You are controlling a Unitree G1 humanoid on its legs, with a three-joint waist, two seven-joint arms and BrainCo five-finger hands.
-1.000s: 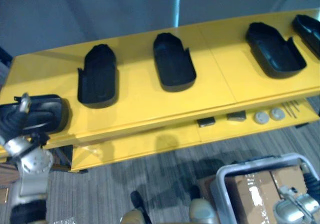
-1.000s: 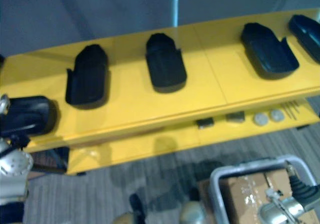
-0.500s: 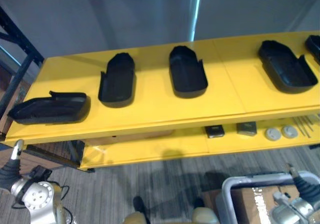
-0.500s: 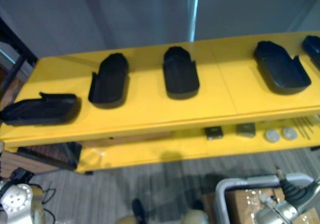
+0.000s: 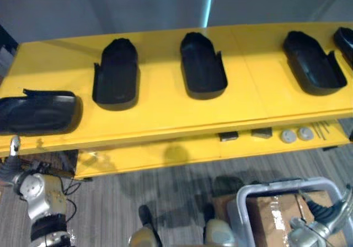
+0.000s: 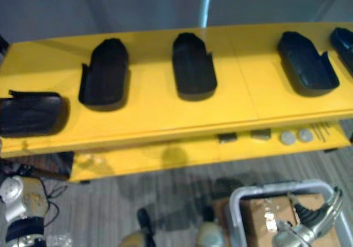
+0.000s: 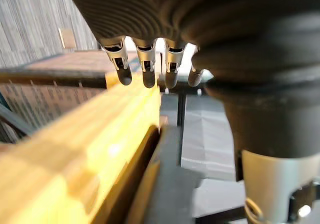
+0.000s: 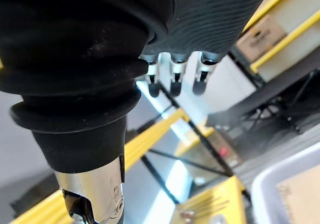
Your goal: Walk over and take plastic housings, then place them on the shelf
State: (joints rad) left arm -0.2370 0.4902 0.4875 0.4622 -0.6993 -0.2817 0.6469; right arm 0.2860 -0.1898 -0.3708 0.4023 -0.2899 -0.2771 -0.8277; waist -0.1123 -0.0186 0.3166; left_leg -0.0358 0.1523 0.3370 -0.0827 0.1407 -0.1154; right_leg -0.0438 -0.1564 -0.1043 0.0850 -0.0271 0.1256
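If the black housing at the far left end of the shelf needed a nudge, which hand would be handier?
Left, most likely. The left hand hangs open and empty just below the shelf edge, under that housing. The right hand is low at the other end, by the grey bin.

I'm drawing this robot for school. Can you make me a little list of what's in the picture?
Top of yellow shelf: five black plastic housings, spread apart
Lower shelf: small parts
Left robot hand: open, empty, below the shelf's left end
Right robot hand: open, empty, by the grey bin
Grey bin: on the floor, cardboard box inside
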